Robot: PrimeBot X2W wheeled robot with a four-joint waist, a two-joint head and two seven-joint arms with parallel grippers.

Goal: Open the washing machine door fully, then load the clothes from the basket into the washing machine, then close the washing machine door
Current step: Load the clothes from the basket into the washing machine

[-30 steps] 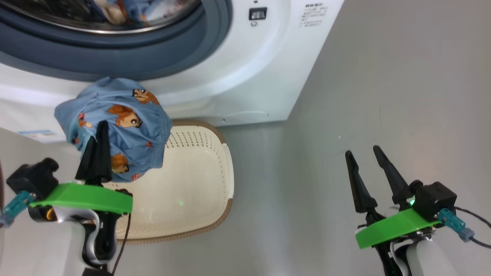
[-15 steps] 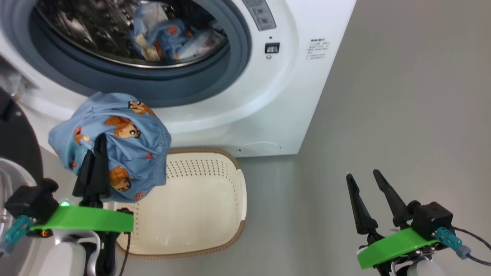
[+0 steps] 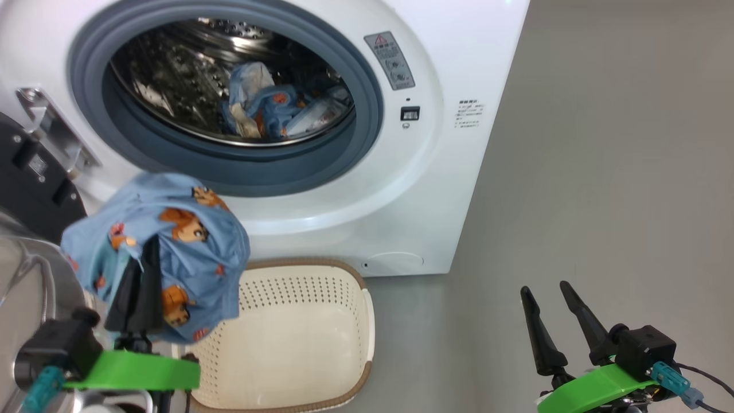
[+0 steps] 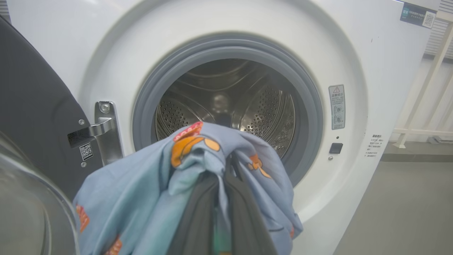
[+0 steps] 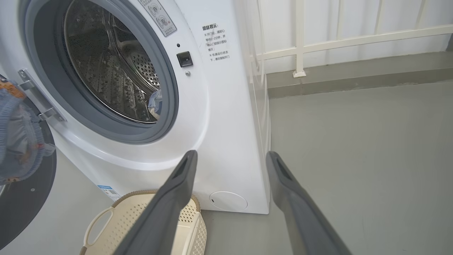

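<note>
- My left gripper is pinched together on a light-blue bear-print garment. The cloth drapes over both fingers and hangs down around them.
- I hold that garment up in front of the washing machine, below and left of the round opening with its grey-blue gasket.
- The washing machine door stands swung open on the left. Its black rim and glass bowl are close beside my left arm, and the metal hinge is bare.
- More clothes lie at the bottom of the steel drum: blue printed cloth with a pale piece among it.
- The basket sits on the grey floor, just in front of the machine's base. From the head view the hanging garment overlaps its left edge, and I cannot tell whether cloth and rim touch.
- My right gripper has its fingers spread apart. It is on the near right, over the floor, well apart from the basket and the machine.
</note>
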